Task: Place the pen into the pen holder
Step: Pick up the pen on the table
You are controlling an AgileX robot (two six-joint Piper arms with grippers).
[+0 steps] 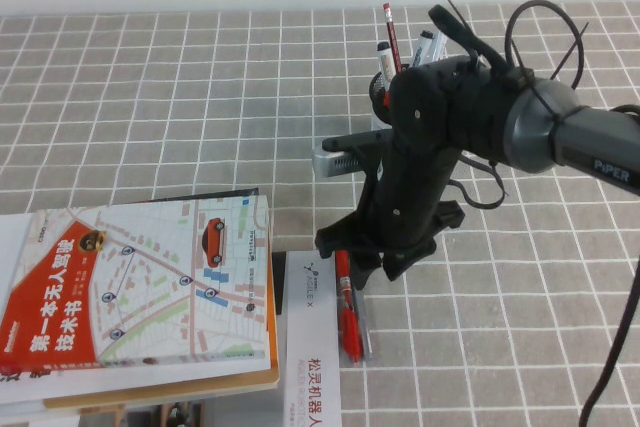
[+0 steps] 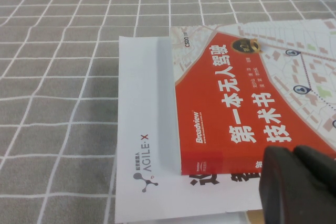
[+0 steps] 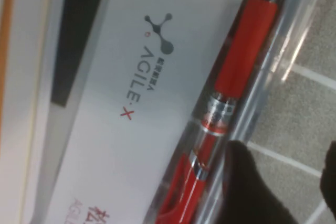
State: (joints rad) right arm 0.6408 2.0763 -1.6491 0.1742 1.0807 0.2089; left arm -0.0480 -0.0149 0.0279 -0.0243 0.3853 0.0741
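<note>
Grey checked cloth [image 1: 150, 117] covered the table. From my console I saw the right gripper [image 1: 385, 252] lowered over two pens lying side by side near the front edge: a red pen [image 1: 348, 317] and, touching it on the right, the slim grey pen [image 1: 363, 332]. In the right wrist view the grey pen [image 3: 273, 61] ran along the red pen [image 3: 239, 61], both beside a white Agile-X card [image 3: 142, 103]; dark fingertips [image 3: 247, 192] stood apart, one on or just beside the grey pen and the other off to its far side, so the jaws were spread and clamped on nothing.

The black mesh pen holder [image 1: 385, 87] stood behind the right arm, mostly hidden by it. Poking out of its top I made out a red-and-white pencil [image 1: 390, 32] and white markers with black caps [image 1: 428, 44].

The left gripper [image 2: 299, 184] hung over a red and map-printed book [image 2: 247, 98] stacked on white sheets [image 2: 144, 108] at the table's front left; it was closed.
</note>
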